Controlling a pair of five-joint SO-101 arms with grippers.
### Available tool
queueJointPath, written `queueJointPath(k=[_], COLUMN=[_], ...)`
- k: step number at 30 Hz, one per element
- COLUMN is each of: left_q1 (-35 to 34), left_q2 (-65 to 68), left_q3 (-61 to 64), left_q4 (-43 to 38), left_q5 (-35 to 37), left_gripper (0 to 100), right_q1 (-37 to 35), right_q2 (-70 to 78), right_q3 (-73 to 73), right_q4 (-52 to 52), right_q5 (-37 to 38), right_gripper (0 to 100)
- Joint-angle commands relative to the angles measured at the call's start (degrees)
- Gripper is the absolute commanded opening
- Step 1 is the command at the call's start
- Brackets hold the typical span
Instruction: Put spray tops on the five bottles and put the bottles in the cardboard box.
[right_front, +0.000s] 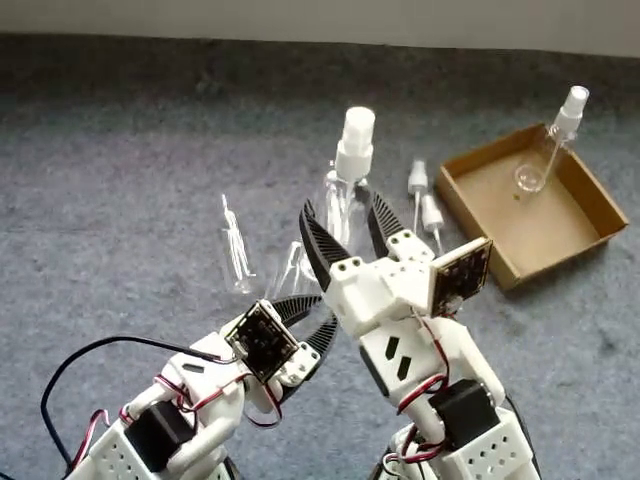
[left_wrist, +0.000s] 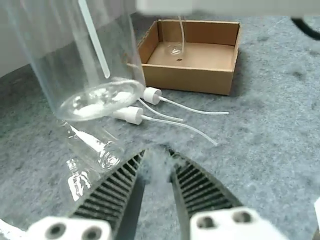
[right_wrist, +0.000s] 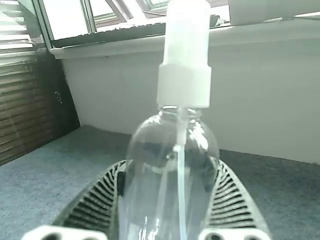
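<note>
My right gripper (right_front: 342, 205) is shut on a clear bottle (right_wrist: 172, 165) that carries a white spray top (right_front: 356, 140) and is held upright above the carpet. My left gripper (right_front: 322, 312) sits low and just in front of it, narrowly open with nothing between its fingers (left_wrist: 117, 187). Two clear bottles without tops (right_front: 236, 248) (right_front: 290, 265) lie on the carpet to the left. Three loose spray tops (right_front: 418, 180) (right_front: 432, 212) with long tubes lie between the held bottle and the cardboard box (right_front: 480, 235). One topped bottle (right_front: 548, 155) leans in the box's far corner.
Grey carpet covers the whole surface. The box (left_wrist: 190, 80) stands at the right with most of its floor bare. A pale wall runs along the far edge. Open carpet lies to the far left and in front of the box.
</note>
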Motion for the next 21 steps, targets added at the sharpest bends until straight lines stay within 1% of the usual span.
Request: queueJointPath(k=[1,7,10,12,16,21], left_q1=[1.27,1.27,1.19,0.75,-2.95,-8.13], left_q2=[-0.66,-0.66,-0.66,-0.66,-0.66,-0.66], left_q3=[-3.03,-4.00,-5.05,-5.32,-5.41,-3.91], left_q4=[-2.20,-2.11,-2.11,-2.11,-2.55,-6.51], left_q5=[-0.26,0.18,3.87,4.75,5.01,5.01], left_gripper=[0,0,0,0,0,0], right_q1=[-0.92,-0.92,-0.92,-0.92,-0.92,-0.92], right_q2=[-3.56,-6.29,-6.73,-6.73,-6.73,-6.73], right_q3=[1.19,4.70,6.64,7.87,9.27,9.19], right_q4=[0.22,0.22,0.22,0.22,0.22,0.22], right_q5=[-0.26,-0.26,-0.26,-0.26,-0.26,-0.26], right_gripper=[8.1,8.1,8.1,8.1,8.1,8.1])
